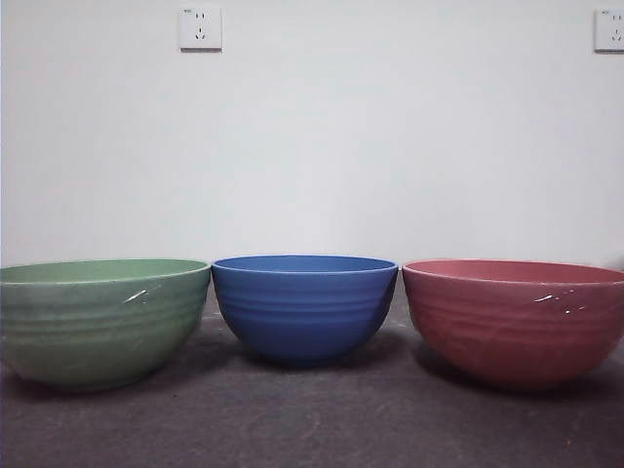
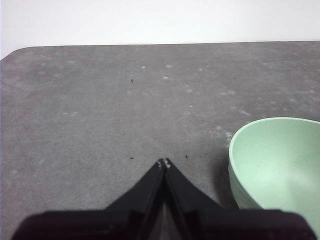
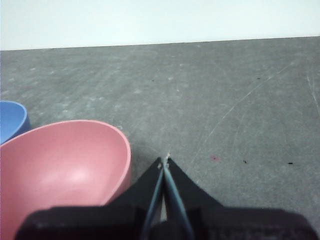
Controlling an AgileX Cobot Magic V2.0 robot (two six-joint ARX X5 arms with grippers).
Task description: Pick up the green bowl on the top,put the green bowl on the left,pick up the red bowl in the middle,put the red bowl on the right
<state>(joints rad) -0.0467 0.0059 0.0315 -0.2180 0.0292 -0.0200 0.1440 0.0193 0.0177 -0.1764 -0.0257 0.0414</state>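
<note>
The green bowl point(image 1: 97, 317) stands upright on the table at the left of the front view, with a white scratch near its rim. The red bowl point(image 1: 517, 317) stands at the right, white flecks by its rim. My left gripper point(image 2: 164, 162) is shut and empty above the table, just beside the green bowl point(image 2: 277, 165). My right gripper point(image 3: 165, 161) is shut and empty, next to the rim of the red bowl point(image 3: 60, 170). Neither arm appears in the front view.
A blue bowl point(image 1: 304, 307) stands between the two others, its edge also seen as the blue bowl point(image 3: 11, 120) beyond the red one. The grey table point(image 1: 312, 419) runs back to a white wall with two sockets point(image 1: 200, 27).
</note>
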